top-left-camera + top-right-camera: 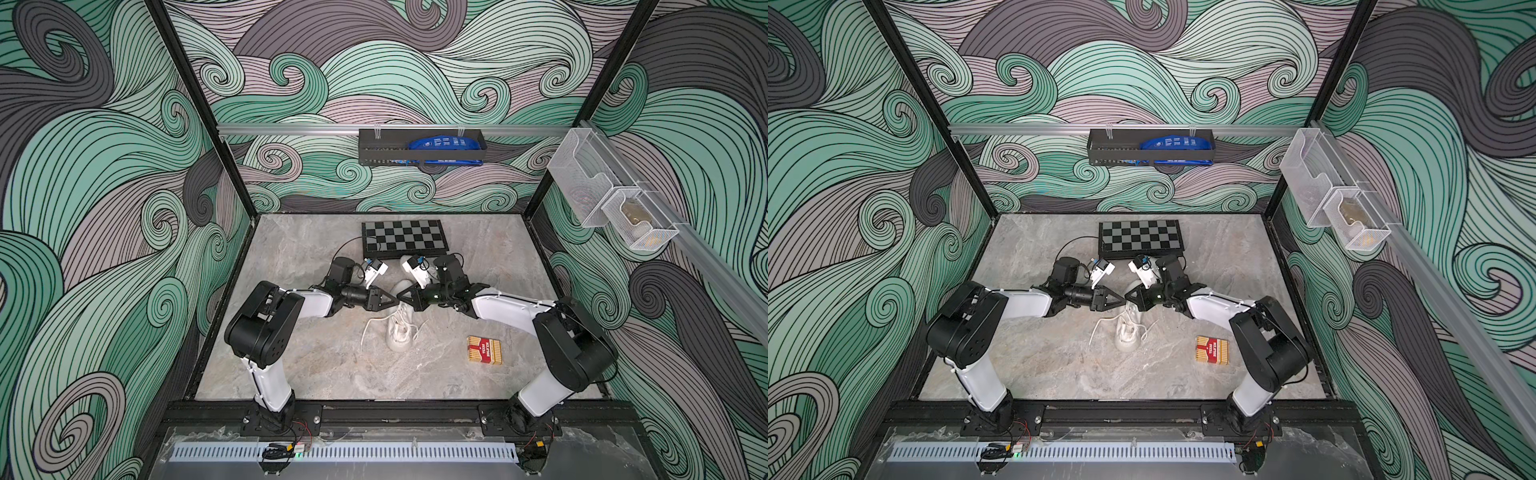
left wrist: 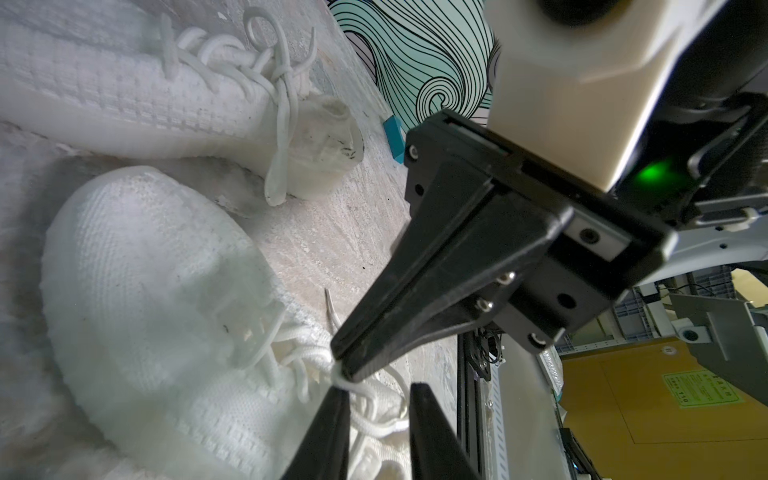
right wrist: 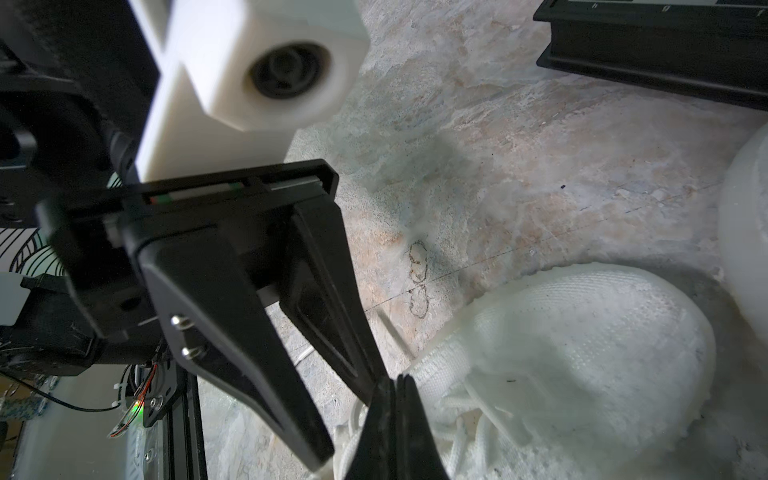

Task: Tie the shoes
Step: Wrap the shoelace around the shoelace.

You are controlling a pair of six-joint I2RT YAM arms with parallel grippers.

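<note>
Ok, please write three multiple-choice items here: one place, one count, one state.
1. Where on the table is the red box? A) robot's right side B) robot's left side C) far wall
2. White shoes in the left wrist view? A) one B) two C) three
3. The right tool is: A) wide open B) shut on a lace C) shut on the red box
1A: it lies by the right arm. 2B: two lie side by side. 3B: its tips pinch a white lace.

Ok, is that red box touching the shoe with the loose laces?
No, in a top view the red box lies apart from the shoe, with bare tabletop between them.
</note>
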